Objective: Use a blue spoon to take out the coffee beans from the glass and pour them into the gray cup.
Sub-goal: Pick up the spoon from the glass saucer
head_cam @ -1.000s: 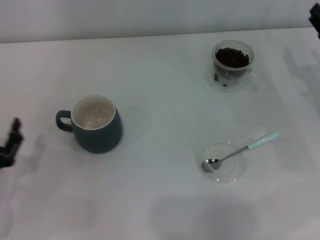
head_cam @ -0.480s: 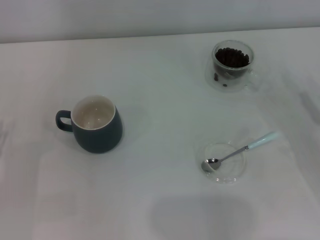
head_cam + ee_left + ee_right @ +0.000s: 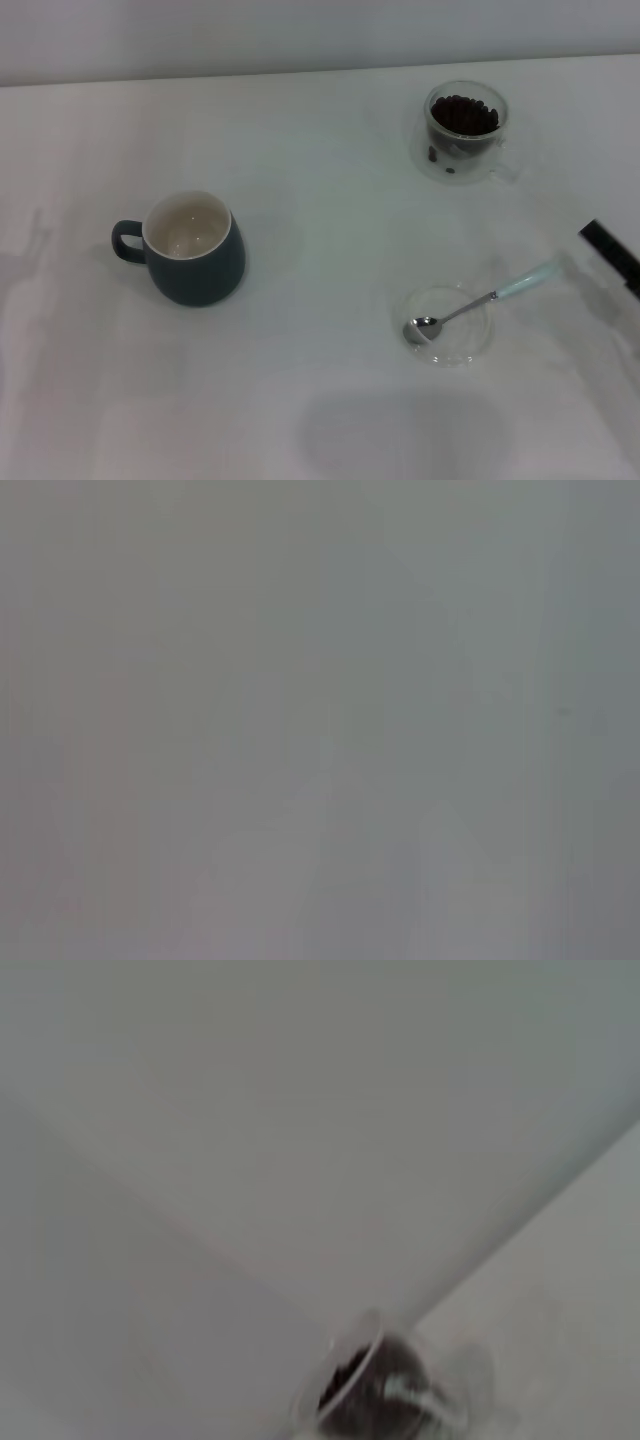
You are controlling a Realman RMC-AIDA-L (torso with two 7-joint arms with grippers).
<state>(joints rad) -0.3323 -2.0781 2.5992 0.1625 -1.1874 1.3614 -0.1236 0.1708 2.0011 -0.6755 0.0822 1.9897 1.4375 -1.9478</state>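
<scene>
The blue spoon [image 3: 478, 302] lies across a flat clear saucer [image 3: 452, 358], bowl in the saucer and pale handle pointing toward the right. The glass [image 3: 465, 128] stands at the far right, holding a heap of coffee beans [image 3: 464, 114]; the right wrist view also shows this glass [image 3: 385, 1392]. The gray cup [image 3: 192, 248] stands upright at the left, its cream inside bare. A dark part of my right gripper [image 3: 608, 252] reaches in from the right edge, just right of the spoon's handle and apart from it. The left gripper is out of view.
Everything rests on a white table [image 3: 320, 150] whose far edge meets a pale wall. The left wrist view shows only plain grey surface.
The left gripper, at the left edge a second ago, has gone from view. The right gripper has left the top right corner and now shows beside the spoon's handle. No object has moved.
</scene>
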